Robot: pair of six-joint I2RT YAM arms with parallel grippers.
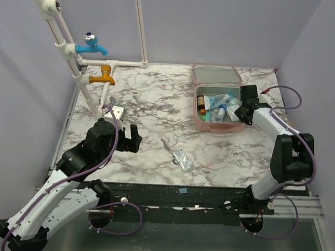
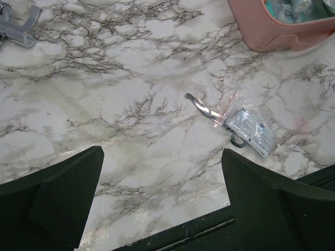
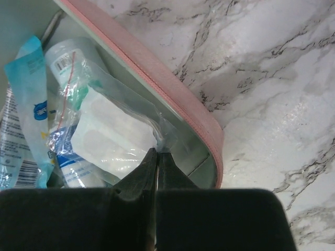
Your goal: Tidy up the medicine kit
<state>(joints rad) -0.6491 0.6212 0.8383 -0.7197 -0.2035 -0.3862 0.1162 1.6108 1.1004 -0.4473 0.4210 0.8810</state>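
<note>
left gripper (image 2: 162, 152): jaws apart over surface (image 2: 104, 104) | right gripper (image 3: 157, 155): jaws pinched on clear bag (image 3: 112, 130) inside medicine kit (image 3: 194, 111)

A fixed camera looked down from high behind the robot over the whole marble table (image 1: 157, 103). The left wrist camera faced the tabletop from a little way up, sharing the open medicine kit (image 2: 282, 39) with the right wrist camera, pressed close over its corner
</note>
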